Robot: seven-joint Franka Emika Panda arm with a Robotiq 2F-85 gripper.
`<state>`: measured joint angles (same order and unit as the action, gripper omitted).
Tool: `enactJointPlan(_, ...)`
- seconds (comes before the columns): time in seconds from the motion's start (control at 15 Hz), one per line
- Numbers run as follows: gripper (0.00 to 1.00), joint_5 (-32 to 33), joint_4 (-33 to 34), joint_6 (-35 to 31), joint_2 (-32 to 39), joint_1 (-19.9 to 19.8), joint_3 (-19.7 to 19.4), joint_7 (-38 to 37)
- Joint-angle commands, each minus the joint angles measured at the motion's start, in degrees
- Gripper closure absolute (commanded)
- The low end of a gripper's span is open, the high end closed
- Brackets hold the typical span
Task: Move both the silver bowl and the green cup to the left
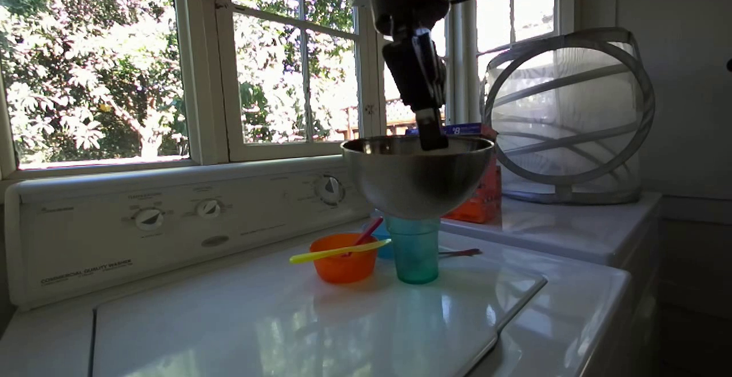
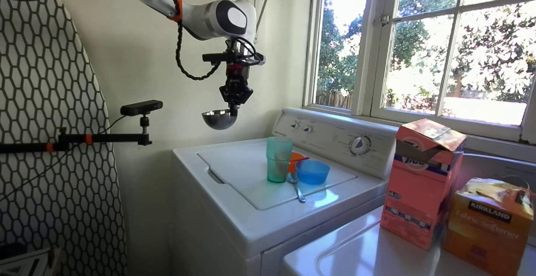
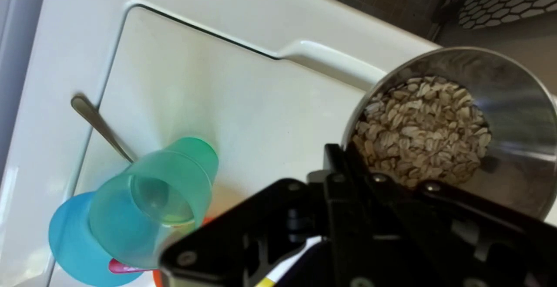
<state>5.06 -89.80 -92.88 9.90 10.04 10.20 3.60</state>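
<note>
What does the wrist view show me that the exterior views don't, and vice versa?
Wrist view only: oat-like flakes inside the silver bowl. Exterior views only: control dials and windows. Shared: the gripper shut on the silver bowl's rim, the upright green cup, blue bowl, metal spoon and orange bowl, just slivers in the wrist view.

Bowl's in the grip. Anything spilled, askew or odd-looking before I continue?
No spill shows: the oats are inside the silver bowl, whose rim the gripper pinches, and the green cup stands upright. One oddity: the pink box on the machine beside the washer has a gap under its top, as if torn open.
</note>
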Motion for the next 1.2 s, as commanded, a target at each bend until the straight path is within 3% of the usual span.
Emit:
enactJointPlan(0.0, 0.99, 0.5, 14.3, 6.7, 8.8, 1.9, 0.1, -2.0)
enactJointPlan(0.4, 0.99, 0.5, 30.8, 11.8, 18.5, 3.7, -0.2, 1.0)
enactJointPlan(0.47, 0.97, 0.0, 22.3, 7.6, 13.5, 2.5, 0.1, -0.3)
enactJointPlan(1.13, 0.99, -0.1, 35.1, 10.7, 24.9, 5.7, 0.5, 2.4)
